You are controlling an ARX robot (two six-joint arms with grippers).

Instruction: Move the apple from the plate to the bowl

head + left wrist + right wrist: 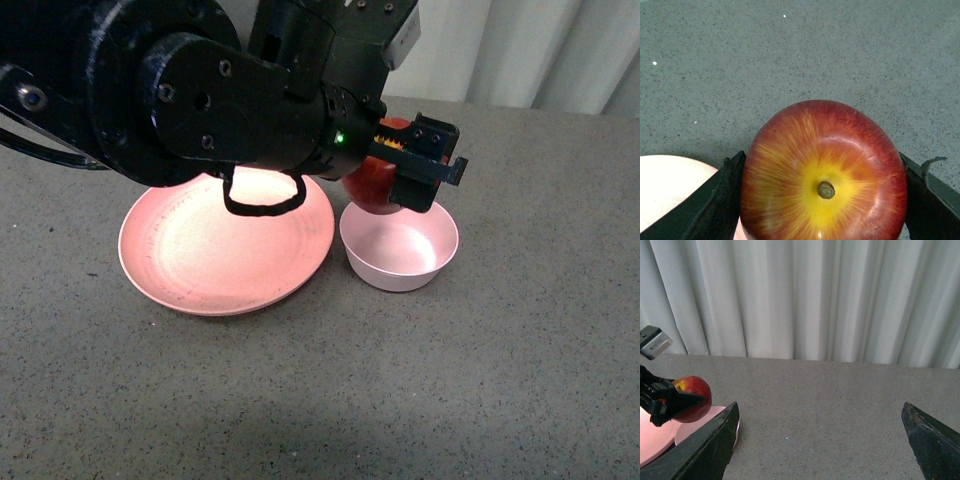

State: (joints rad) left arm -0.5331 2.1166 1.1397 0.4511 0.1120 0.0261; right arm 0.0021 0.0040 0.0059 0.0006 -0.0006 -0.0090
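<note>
The glossy dark-red apple [368,186] hangs in the air just above the back-left rim of the small pale-pink bowl [400,274], close to the gap between bowl and plate. My left gripper [408,168] is shut on it. In the left wrist view the apple [825,175] fills the space between both black fingers, its stem and yellow patch facing the camera. The wide pink plate [200,265] lies left of the bowl with nothing on it. My right gripper [820,407] is open over bare table. From there the apple [694,399] shows at the left edge, above the bowl [707,427].
The grey speckled tabletop [480,380] stretches all around the plate and bowl. My left arm [200,90] looms over the back of the plate. White curtains [805,295] hang behind the table's far edge.
</note>
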